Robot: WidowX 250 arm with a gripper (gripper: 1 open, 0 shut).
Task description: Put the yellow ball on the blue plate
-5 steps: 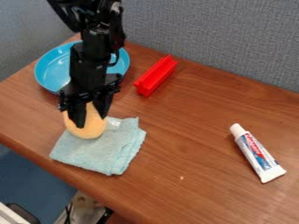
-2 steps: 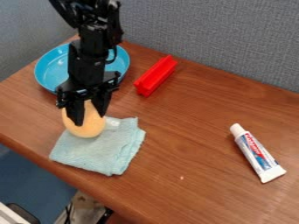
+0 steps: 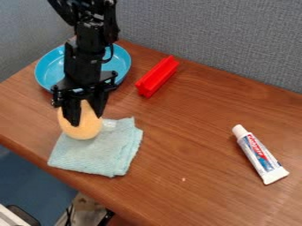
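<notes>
The yellow ball (image 3: 80,129) is egg-shaped and sits at the far left corner of a pale teal cloth (image 3: 99,148). My gripper (image 3: 80,113) comes down on it from above, its black fingers shut on the ball's upper half. The ball's lower part shows below the fingers; whether it still touches the cloth I cannot tell. The blue plate (image 3: 52,67) stands behind, at the table's back left, partly hidden by my arm.
A red rectangular block (image 3: 156,75) lies right of the plate. A toothpaste tube (image 3: 259,153) lies at the right. The wooden table (image 3: 189,124) ends close to the cloth's front corner.
The gripper and the ball have shifted slightly left and toward the plate; the cloth's far corner has moved a little with them.
</notes>
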